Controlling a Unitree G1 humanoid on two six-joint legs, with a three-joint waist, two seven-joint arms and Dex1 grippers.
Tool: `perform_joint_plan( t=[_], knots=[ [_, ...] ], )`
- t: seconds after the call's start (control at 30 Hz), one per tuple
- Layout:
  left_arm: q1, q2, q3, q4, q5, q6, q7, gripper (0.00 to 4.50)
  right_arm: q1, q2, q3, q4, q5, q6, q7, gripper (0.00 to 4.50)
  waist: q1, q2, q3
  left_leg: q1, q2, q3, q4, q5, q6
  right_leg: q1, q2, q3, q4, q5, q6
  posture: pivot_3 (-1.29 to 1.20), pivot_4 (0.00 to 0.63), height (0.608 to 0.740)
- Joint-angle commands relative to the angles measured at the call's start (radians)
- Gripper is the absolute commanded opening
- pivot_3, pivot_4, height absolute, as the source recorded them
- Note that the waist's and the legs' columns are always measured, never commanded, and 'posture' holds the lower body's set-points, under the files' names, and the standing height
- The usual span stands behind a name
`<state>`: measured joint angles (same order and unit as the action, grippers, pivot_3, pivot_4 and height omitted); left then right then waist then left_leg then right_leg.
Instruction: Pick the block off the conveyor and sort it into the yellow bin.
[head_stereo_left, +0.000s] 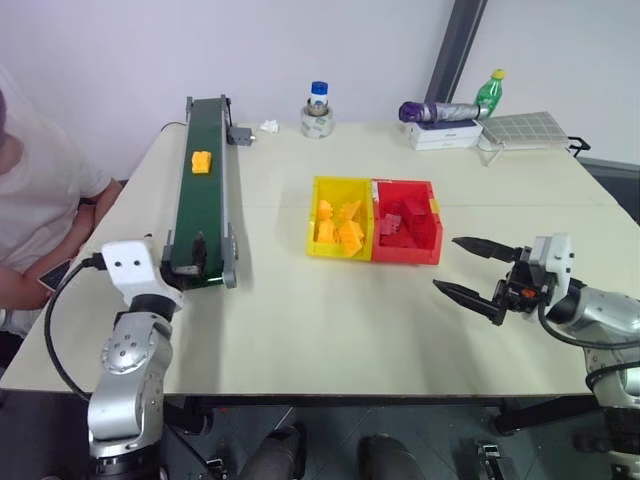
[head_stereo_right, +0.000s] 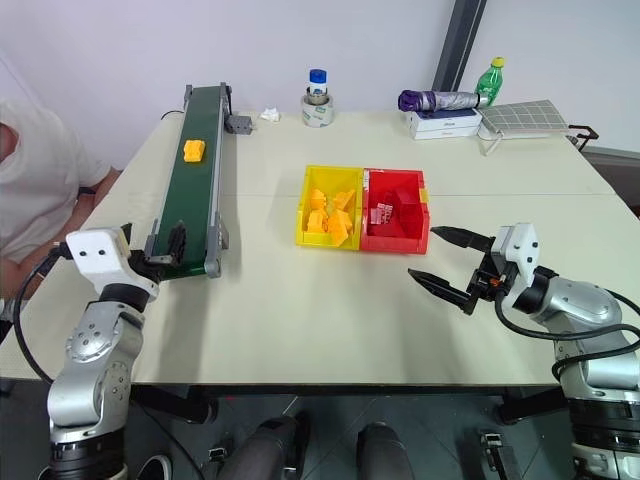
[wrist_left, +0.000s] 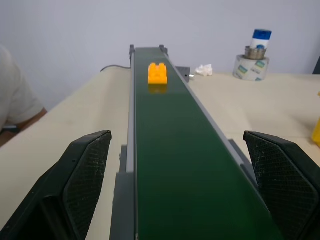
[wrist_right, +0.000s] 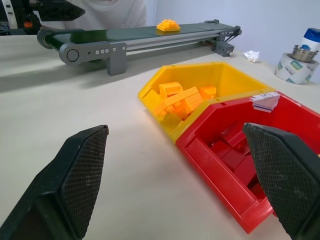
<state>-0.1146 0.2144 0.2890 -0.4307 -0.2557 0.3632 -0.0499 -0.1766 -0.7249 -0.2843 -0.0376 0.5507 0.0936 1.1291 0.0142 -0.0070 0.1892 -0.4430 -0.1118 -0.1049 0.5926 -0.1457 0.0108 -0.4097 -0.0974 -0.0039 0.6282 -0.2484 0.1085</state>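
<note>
One block (head_stereo_left: 201, 162) rides the conveyor (head_stereo_left: 205, 190) at its far end, near the bench's far-left corner. Left gripper (wrist_left: 175, 185) waits at the belt's near end, jaws wide and empty, apparently to straddle the arriving brick. Right gripper (head_stereo_left: 470, 270) stands open, empty, beside the red bin (head_stereo_left: 405, 222). Yellow bin (head_stereo_left: 340, 218) sits mid-bench, already holding bricks.

Person (head_stereo_left: 35, 200) cut off at frame edge. Conveyor (head_stereo_left: 203, 190) near end partly hidden behind left arm. Labels on bottle (head_stereo_left: 318, 98), tape roll (head_stereo_left: 317, 122) too small to read.
</note>
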Motion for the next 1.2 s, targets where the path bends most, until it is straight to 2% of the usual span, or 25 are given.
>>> perform_joint_plan(
  t=[0.03,0.2,0.37,0.53,0.7,0.97,1.1,1.2],
  knots=[
    [-0.005,0.003,0.004,-0.013,0.001,-0.008,0.003,4.46,-0.014,-0.004,-0.016,-0.014,0.006,-0.016,-0.002,4.5,0.0,0.0,0.0,0.0,0.0,0.0,0.0,0.0,0.0,0.0,0.0,0.0,0.0,0.0,0.0,0.0,0.15,0.74],
    [0.0,-0.012,0.006,-0.012,-0.005,0.003,0.013,4.46,-0.01,-0.005,-0.017,-0.018,0.007,-0.016,-0.005,4.5,0.0,0.0,0.0,0.0,0.0,0.0,0.0,0.0,0.0,0.0,0.0,0.0,0.0,0.0,0.0,0.0,0.15,0.74],
    [-0.033,-0.002,0.02,0.004,-0.013,0.088,0.04,4.46,-0.015,0.0,-0.01,-0.018,0.005,-0.016,-0.007,4.5,0.0,0.0,0.0,0.0,0.0,0.0,0.0,0.0,0.0,0.0,0.0,0.0,0.0,0.0,0.0,0.0,0.15,0.74],
    [-0.138,0.036,0.027,0.018,-0.027,0.217,0.065,4.46,-0.02,0.005,-0.004,-0.021,0.006,-0.015,-0.011,4.5,0.001,0.0,0.0,0.0,0.0,0.0,0.0,0.0,0.0,0.0,0.0,0.0,0.0,0.0,0.0,0.0,0.15,0.74],
    [-0.281,0.118,0.03,0.111,-0.037,0.352,0.041,4.46,-0.022,0.007,0.002,-0.024,0.006,-0.013,-0.014,4.5,-0.001,0.0,0.0,0.0,0.0,0.0,0.001,0.0,0.0,0.0,0.001,-0.001,0.001,0.0,0.0,0.0,0.15,0.74],
    [-0.458,0.177,0.03,0.307,-0.038,0.339,-0.005,4.46,-0.01,0.009,0.003,-0.042,0.009,-0.008,-0.026,4.5,0.0,0.0,0.0,0.0,0.0,0.0,0.0,0.0,0.0,-0.001,0.001,0.0,0.001,0.0,0.001,0.0,0.15,0.74],
    [-0.476,0.212,-0.014,0.35,-0.015,0.354,-0.042,4.46,0.005,0.007,-0.004,-0.054,0.012,-0.006,-0.032,4.5,-0.001,0.0,0.0,0.0,0.0,0.0,0.001,0.0,0.0,-0.001,0.001,0.0,0.001,0.001,0.001,0.0,0.15,0.74],
    [-0.481,0.199,-0.018,0.376,-0.022,0.345,-0.05,4.46,0.016,0.007,-0.008,-0.063,0.015,-0.005,-0.038,4.5,-0.001,0.0,0.0,0.0,0.0,0.0,0.0,0.0,0.0,-0.001,0.001,0.0,0.001,0.001,0.001,0.0,0.15,0.74]
  ],
)
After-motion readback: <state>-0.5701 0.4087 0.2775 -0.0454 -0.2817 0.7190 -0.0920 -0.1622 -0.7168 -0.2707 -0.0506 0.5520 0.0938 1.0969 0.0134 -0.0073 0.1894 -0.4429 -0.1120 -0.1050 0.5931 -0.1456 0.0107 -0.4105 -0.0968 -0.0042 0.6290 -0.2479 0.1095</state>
